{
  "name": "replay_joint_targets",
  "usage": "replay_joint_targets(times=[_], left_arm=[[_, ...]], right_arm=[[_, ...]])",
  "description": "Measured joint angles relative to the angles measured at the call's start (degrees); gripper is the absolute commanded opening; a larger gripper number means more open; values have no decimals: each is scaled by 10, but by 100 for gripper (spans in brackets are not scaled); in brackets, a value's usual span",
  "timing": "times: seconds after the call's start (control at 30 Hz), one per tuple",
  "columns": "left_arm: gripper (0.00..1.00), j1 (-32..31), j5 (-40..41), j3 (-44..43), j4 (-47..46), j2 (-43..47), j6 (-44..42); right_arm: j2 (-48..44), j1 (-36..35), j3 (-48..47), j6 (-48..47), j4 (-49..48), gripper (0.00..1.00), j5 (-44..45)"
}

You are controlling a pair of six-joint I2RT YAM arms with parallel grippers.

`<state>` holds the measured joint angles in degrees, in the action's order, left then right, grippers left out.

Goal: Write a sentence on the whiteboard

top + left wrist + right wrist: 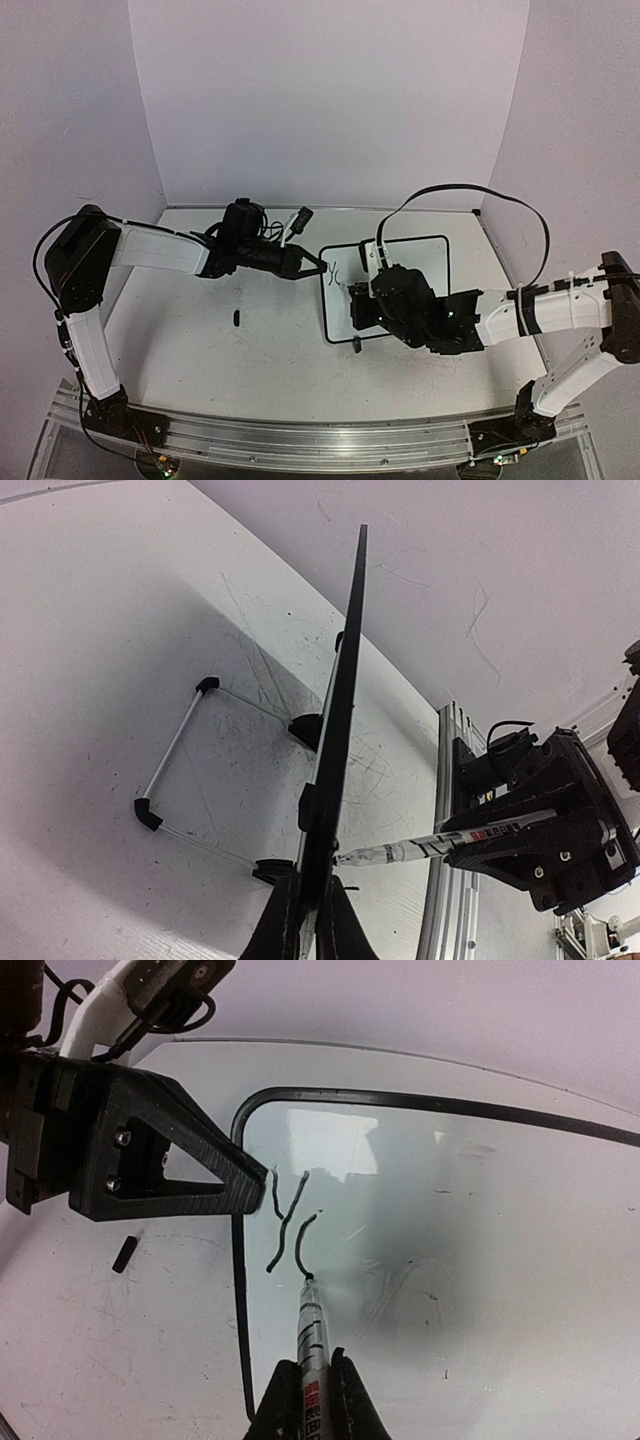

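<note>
The small rectangular white board with a thin black rounded frame (420,262) sits on the white desk (200,350), right of centre in the top view, toward 3 o'clock and between the two arms. The left tool (318,266) comes in from 9 o'clock with its black fingers drawn narrow on the board's left edge, near the upper corner. The left wrist view shows the board edge-on, pinched between those fingers. The right tool (305,1392) reaches in from 4 o'clock and clamps a slim silver marker pen with a black tip (310,1325). In the right wrist view the pen points toward 12 o'clock, its tip at the lower end of a curved line. A few thin black strokes (285,1215) stand near the board's upper-left corner, beside the left tool's finger. A thin wire prop with black corner caps (175,750) rests on the desk on the board's back side. A small black stub (236,318) lies on the desk at 8 o'clock of the left tool, well apart from the board.
</note>
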<state>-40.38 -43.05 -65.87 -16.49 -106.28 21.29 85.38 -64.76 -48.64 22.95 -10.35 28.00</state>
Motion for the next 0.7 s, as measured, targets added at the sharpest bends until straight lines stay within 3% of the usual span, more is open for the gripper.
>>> replay_joint_targets(times=[0.7], left_arm=[[0,1,0,0,0,0,2]], right_arm=[[-3,0,-3,-5,-1,0,28]])
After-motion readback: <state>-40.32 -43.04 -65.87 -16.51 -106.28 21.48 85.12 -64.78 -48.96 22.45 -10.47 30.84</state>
